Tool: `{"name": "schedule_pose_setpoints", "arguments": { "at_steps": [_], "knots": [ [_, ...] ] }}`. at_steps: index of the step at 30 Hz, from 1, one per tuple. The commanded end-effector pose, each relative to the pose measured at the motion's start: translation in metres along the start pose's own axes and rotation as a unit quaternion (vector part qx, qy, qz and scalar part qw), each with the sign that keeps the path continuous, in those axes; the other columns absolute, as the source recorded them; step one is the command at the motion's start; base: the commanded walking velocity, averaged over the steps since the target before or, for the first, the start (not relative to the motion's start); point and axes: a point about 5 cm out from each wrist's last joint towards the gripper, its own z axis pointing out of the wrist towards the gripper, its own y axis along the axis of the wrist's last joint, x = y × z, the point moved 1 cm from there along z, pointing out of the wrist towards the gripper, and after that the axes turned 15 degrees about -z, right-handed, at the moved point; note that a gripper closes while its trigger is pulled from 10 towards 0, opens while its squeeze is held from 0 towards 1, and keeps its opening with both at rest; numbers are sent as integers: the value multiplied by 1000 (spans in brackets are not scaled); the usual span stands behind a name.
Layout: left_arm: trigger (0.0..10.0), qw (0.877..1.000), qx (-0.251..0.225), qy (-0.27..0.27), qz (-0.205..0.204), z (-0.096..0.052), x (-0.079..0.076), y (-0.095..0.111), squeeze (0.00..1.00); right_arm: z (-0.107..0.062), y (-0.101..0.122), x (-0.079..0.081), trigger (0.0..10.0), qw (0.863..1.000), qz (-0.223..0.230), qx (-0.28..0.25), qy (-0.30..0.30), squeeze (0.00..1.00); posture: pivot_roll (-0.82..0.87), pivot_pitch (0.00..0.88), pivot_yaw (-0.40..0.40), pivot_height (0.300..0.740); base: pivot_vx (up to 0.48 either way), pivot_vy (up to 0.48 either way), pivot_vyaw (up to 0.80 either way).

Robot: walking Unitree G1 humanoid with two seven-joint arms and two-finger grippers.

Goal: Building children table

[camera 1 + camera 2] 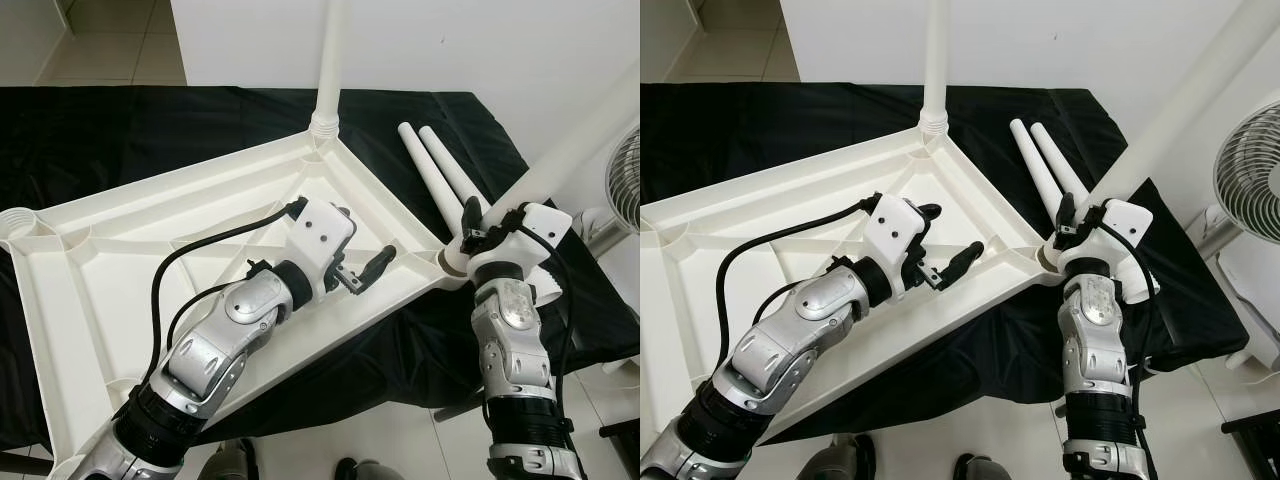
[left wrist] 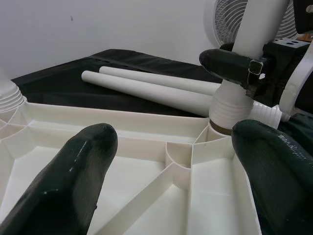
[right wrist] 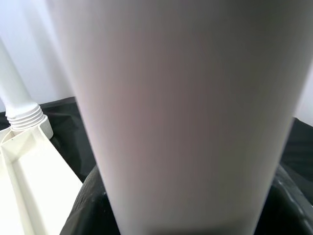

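The white plastic table top (image 1: 120, 290) lies upside down on a black cloth, its ribbed underside facing up. One white leg (image 1: 329, 60) stands screwed into the far corner socket. At the right corner socket (image 2: 221, 128) a second leg (image 1: 570, 145) leans, its threaded end (image 2: 230, 105) sitting in the socket. My right gripper (image 1: 490, 218) is shut on this leg just above the thread. My left gripper (image 1: 948, 236) hangs open over the underside near that corner, holding nothing. Two loose legs (image 1: 440, 165) lie side by side on the cloth behind the corner.
The black cloth (image 1: 150, 130) covers the work surface under the table top. A white fan (image 1: 1252, 170) stands at the right, close to the leaning leg. A white wall (image 1: 450, 40) is behind and tiled floor (image 1: 110, 40) shows at the back left.
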Motion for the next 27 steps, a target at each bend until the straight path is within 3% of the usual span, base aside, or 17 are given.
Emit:
{"name": "schedule_pose_setpoints", "arguments": {
  "at_steps": [1, 22, 27],
  "knots": [
    [10000, 999, 14, -46, 0, -2, -8, -1, 0, -4, -9, 3, 10000, 1000, -5, 16, 15, 0, 90, 163, -36, 740, 0, 0, 0],
    [10000, 999, 15, -51, 2, -4, -11, 0, 0, -22, -13, 0, 10000, 998, -37, 29, 44, 0, 80, 166, -45, 740, 0, 0, 0],
    [10000, 999, 15, -51, 3, -4, -11, 1, 0, -29, -15, 3, 10000, 996, -50, 6, 72, 0, 80, 165, -42, 740, 0, 0, 0]
  ]
}}
